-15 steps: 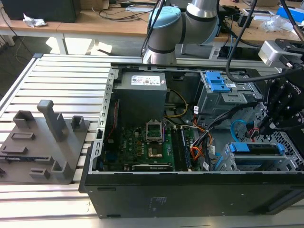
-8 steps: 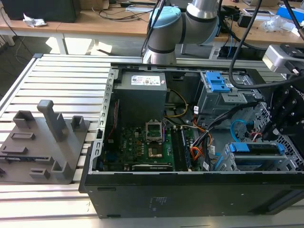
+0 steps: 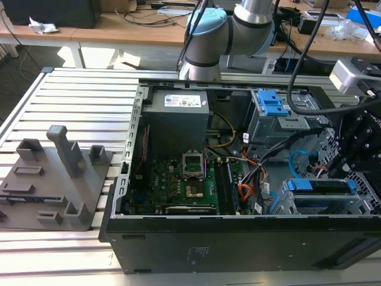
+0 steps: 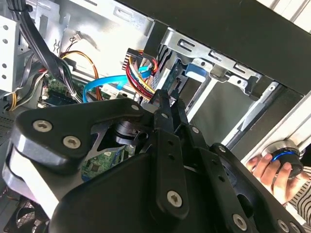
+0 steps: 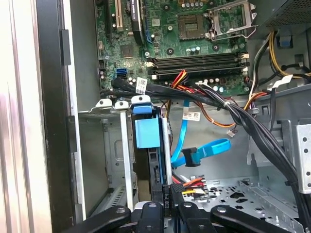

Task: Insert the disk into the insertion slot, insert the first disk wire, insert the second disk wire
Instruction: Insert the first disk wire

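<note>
Disk point(image 3: 321, 186) seated in the insertion slot point(image 3: 289, 208); first wire in hand.
In the exterior view the open computer case point(image 3: 238, 250) lies on a slatted metal desk point(image 3: 77, 95), with a grey fixture point(image 3: 53, 179) beside it and a cluttered wooden desk point(image 3: 119, 30) behind. In the second wrist view the gripper point(image 4: 166, 101) is pinched narrow where red and yellow wires point(image 4: 141, 73) end, by the disk's edge; a person's hand point(image 4: 267, 167) rests outside the case. In the first wrist view it grips a black power plug point(image 5: 166, 193) against the disk, while the blue data cable point(image 5: 206, 150) hangs loose. Judged: seating the plug calls for a square, straight push.
</note>
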{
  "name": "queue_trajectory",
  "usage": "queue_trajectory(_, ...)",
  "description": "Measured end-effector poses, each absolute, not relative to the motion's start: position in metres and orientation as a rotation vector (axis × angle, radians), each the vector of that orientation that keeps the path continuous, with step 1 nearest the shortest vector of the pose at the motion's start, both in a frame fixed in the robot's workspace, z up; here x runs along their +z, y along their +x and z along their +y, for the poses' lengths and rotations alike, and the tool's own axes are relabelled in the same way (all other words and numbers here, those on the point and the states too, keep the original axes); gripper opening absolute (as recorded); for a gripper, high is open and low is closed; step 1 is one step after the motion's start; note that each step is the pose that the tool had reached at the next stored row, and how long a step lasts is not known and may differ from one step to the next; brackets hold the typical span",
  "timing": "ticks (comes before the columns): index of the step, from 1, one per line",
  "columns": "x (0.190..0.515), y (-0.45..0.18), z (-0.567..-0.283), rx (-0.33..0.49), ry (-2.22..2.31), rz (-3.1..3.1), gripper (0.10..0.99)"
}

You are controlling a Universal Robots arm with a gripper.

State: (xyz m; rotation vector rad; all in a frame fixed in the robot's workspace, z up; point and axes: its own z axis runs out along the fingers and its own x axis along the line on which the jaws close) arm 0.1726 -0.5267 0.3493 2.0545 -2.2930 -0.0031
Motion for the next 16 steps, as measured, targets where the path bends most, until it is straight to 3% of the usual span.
queue_trajectory(16, 0.34, 0.1726, -0.5318, -0.003, 2.072, -2.278, 0.18)
